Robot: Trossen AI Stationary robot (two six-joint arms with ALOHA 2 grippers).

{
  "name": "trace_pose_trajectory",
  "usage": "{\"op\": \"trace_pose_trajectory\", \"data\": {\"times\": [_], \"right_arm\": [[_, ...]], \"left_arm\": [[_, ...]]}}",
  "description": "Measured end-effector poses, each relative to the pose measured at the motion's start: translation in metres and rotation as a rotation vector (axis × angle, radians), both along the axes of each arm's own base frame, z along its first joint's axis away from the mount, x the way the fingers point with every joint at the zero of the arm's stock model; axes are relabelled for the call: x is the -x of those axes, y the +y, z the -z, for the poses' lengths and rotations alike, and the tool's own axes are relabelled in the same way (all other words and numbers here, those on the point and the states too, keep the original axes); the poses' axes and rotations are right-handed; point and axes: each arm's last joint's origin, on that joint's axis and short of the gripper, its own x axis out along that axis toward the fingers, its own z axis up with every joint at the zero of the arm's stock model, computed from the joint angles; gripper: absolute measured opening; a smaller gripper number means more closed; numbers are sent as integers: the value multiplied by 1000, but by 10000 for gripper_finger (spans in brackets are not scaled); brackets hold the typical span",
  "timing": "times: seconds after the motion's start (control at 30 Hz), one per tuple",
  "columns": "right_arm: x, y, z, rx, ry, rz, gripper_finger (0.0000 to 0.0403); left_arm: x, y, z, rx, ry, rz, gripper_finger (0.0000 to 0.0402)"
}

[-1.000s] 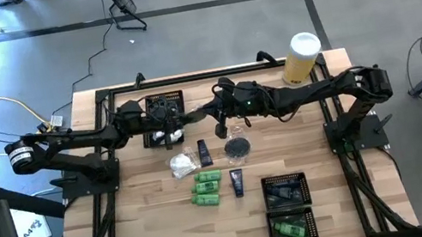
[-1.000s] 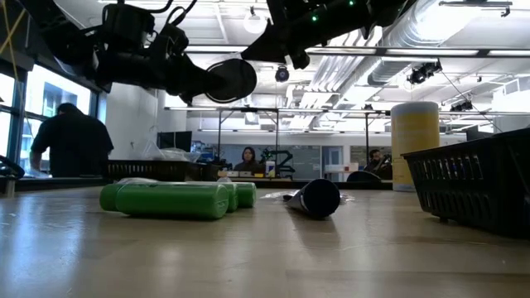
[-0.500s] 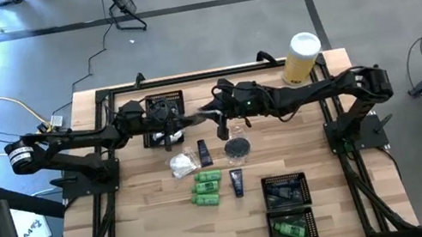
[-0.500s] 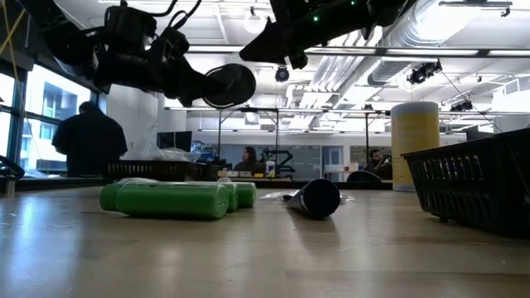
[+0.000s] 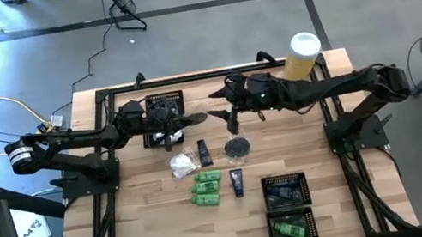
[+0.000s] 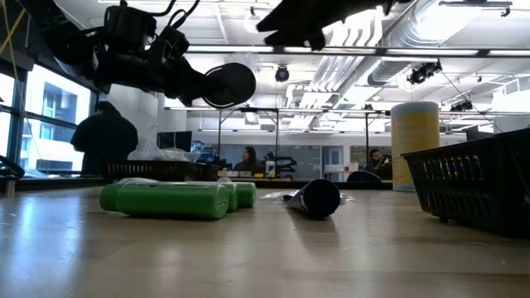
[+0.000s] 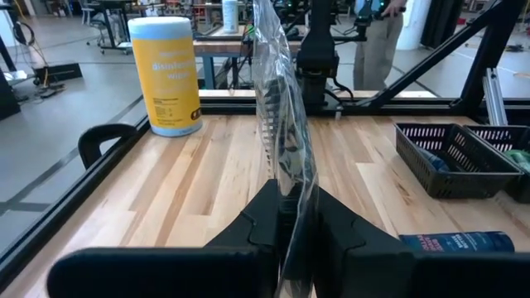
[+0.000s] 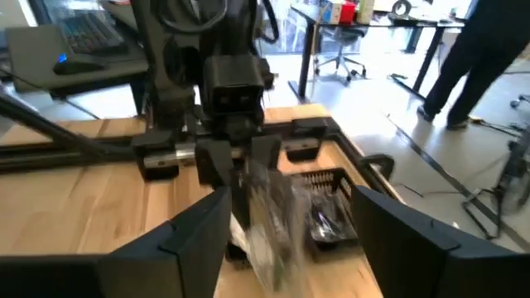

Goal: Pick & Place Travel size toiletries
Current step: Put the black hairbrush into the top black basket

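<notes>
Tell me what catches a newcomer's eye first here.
The left tool holds a clear crinkly packet upright above the table's middle, with the right tool open just across from it. Below them lie green bottles side by side on the wood, and a tall yellow canister stands at the far right corner.

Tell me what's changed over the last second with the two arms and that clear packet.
The right gripper has drawn back toward its own side, away from the left gripper, with its fingers now spread open. The left gripper stays shut on the clear packet, held above the table. The green bottles, the dark tubes and the round dark case lie where they were.
</notes>
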Motion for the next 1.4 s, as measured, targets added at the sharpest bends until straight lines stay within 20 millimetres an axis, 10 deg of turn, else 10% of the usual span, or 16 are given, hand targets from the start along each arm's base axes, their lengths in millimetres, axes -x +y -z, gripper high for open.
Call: {"op": "trace_pose_trajectory", "data": {"times": [0.37, 1.07, 1.4], "right_arm": [[51, 10, -10, -90, 259, 18, 236], [53, -2, -4, -94, 313, 30, 20], [46, -10, -6, -65, 252, 40, 6]], "left_arm": [[14, 19, -6, -39, -23, -35, 27], [62, 45, 8, -109, 362, -431, 26], [66, 44, 16, -277, 514, -440, 26]]}}
